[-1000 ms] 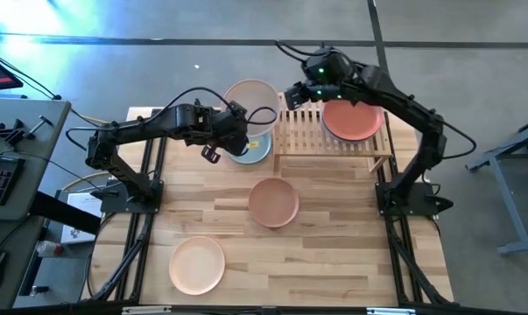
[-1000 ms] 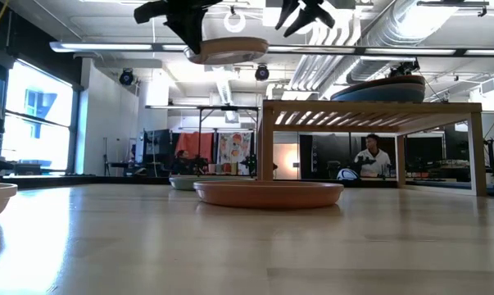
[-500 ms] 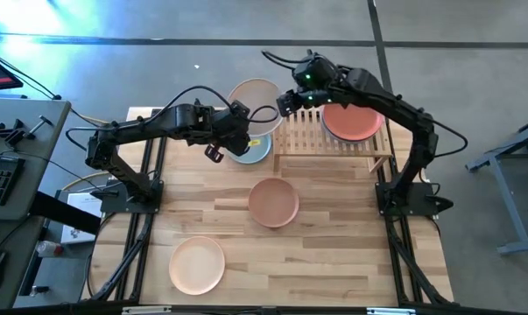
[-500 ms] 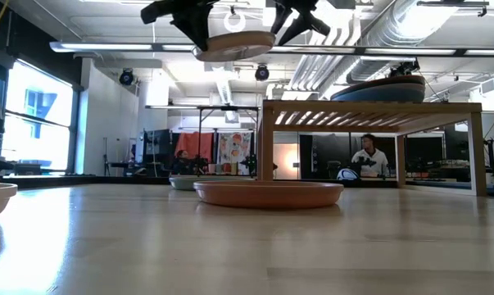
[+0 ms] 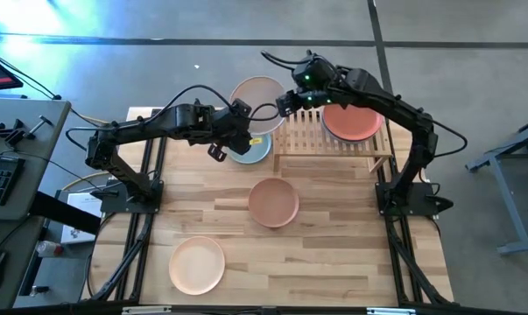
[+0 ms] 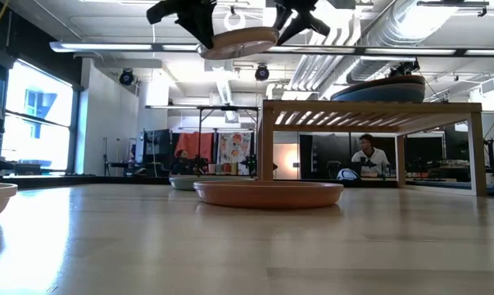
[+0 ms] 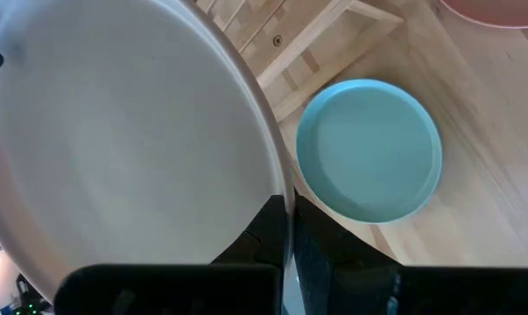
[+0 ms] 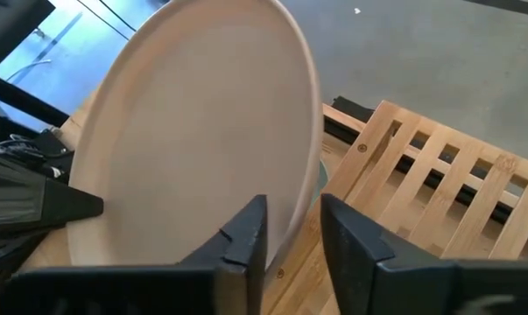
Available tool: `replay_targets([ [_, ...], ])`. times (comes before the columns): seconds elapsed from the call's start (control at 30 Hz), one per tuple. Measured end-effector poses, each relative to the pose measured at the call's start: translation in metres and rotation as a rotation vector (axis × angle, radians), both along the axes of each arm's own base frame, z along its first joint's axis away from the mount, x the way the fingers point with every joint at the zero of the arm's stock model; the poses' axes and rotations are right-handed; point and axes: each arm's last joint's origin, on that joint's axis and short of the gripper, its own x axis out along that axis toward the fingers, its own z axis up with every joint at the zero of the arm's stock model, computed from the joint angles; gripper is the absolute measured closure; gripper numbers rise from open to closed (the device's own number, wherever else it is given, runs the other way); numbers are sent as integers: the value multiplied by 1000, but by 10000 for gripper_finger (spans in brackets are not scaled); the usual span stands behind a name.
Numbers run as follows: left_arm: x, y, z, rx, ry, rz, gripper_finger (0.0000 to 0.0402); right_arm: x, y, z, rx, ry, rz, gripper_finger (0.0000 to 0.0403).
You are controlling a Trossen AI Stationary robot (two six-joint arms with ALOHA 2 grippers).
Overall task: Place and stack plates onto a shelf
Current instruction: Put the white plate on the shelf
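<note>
Your light-wood slatted shelf (image 5: 334,133) sits just beside the right gripper (image 8: 292,234), carrying a stack topped by a round orange-red matte plate (image 5: 353,120). The round off-white matte plate (image 8: 198,140) hangs in the air between both grippers — the left gripper (image 7: 290,229) clamped on its rim, the right one's jaws straddling the opposite edge, seemingly not yet tight. Below it lies a round blue plate (image 7: 369,150).

High view: straight down. Low view: tabletop level. 2 wrist views share off-white plate (image 7: 115,149).
</note>
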Motion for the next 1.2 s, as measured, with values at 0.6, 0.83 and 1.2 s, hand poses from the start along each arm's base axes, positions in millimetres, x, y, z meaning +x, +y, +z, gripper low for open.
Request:
replay_targets([
  [0.6,6,1,4,-10,-93,17,397,-5,1,-5,44,48,-94,401],
  [0.83,6,1,4,-29,-125,61,366,-6,1,-5,53,49,-114,402],
  [1.2,6,0,3,-171,-187,111,304,-8,-2,-6,45,49,-150,402],
])
